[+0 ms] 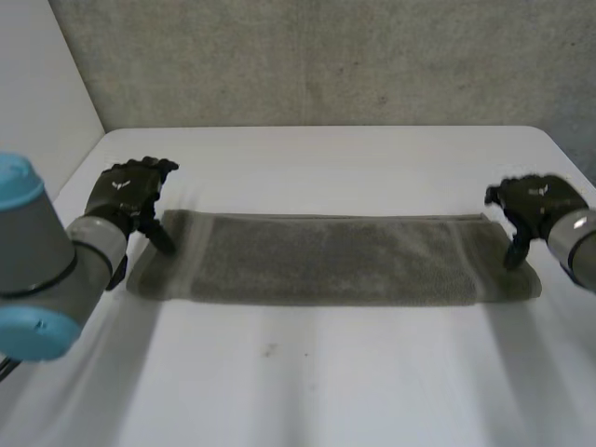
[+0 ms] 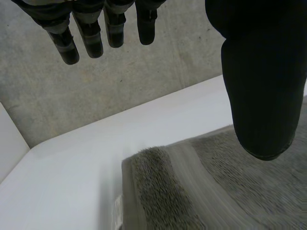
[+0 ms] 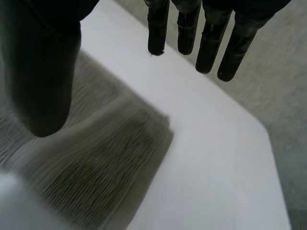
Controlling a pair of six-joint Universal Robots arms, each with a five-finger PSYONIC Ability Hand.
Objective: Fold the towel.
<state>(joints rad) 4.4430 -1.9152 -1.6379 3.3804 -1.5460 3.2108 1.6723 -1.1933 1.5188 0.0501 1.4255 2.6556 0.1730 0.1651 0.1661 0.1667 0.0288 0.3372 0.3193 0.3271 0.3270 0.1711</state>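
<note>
Left hand and right hand hang open.

The long grey terry-cloth towel is looking fuzzy and matt, lying on the smooth white table.

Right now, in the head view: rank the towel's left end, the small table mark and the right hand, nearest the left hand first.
1. Towel's left end, right beside the left hand.
2. Small mark, on the bare table nearer the camera.
3. Right hand, at the towel's far end.
</note>
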